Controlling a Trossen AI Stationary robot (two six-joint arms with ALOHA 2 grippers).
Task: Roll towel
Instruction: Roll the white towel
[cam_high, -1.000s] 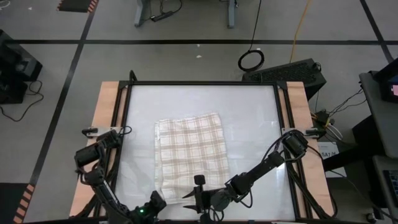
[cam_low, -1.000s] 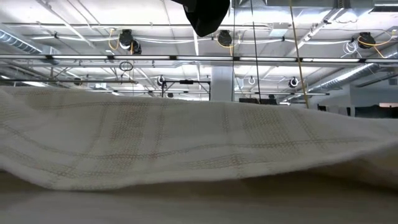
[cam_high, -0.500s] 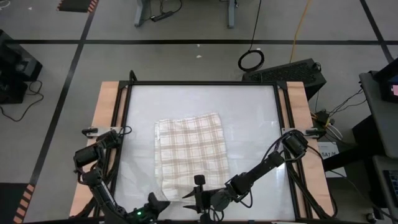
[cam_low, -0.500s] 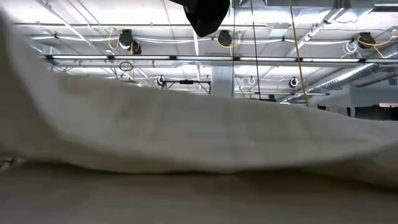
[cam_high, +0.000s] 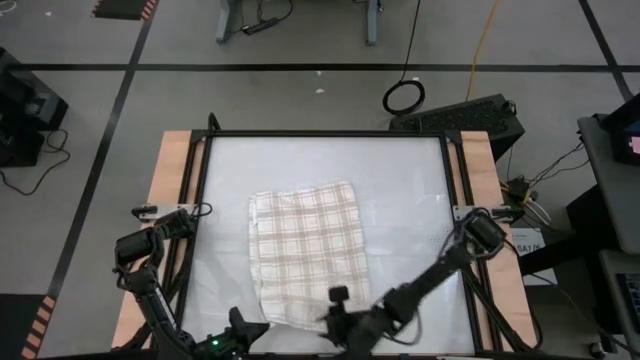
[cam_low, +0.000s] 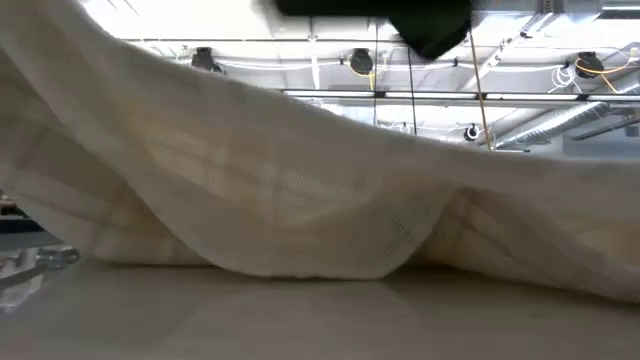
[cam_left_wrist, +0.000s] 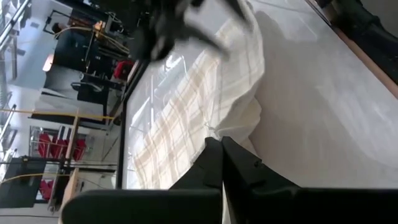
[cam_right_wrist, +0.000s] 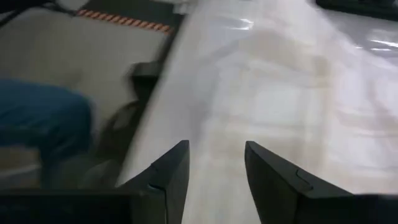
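My left pincer (cam_left_wrist: 219, 163) is clenched on the towel (cam_high: 305, 250) corner, lifting it to start the roll; right pincer (cam_right_wrist: 214, 163) hovers beside, released, above the bench (cam_high: 400, 190).

Robotics lab or industrial hall: grey floor (cam_high: 90, 110) marked with black tape lines, loose cables, exposed ceiling trusses (cam_low: 520, 100) with hanging lights, framed white worktable (cam_high: 400, 190).
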